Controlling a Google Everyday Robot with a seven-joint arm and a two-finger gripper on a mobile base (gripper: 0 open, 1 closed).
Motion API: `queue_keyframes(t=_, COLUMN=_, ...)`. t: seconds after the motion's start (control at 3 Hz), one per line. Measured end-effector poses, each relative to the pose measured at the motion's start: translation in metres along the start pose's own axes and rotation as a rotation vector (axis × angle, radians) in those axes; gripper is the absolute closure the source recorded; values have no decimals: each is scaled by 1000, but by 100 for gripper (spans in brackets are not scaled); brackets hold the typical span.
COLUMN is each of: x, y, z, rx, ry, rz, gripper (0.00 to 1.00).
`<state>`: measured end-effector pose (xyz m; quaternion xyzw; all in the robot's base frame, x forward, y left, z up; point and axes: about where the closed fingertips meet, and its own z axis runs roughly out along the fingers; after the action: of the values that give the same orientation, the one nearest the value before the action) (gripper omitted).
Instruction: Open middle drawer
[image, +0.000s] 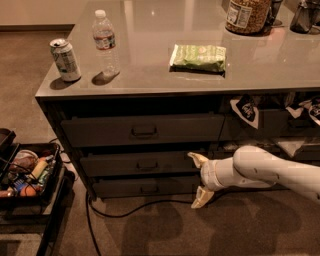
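Camera view | gripper (jaws spread) at middle drawer right end | arm cropped

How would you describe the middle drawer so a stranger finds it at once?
Under the grey counter, three drawers are stacked. The middle drawer is second, beside the open tool, with a lower front and smaller handle than the top drawer.

No readable text — can, bottle, jar labels illegible, end effector by middle drawer
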<state>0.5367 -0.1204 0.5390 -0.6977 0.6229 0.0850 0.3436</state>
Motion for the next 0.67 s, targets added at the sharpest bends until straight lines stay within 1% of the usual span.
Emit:
queue_keyframes(t=0.33, x=5, y=6, z=29, rx=-22, ry=-21, rz=4, gripper=0)
queue_keyframes(t=0.67, x=7, y=2, z=71, rx=-50, ry=-46, rz=-21, gripper=0)
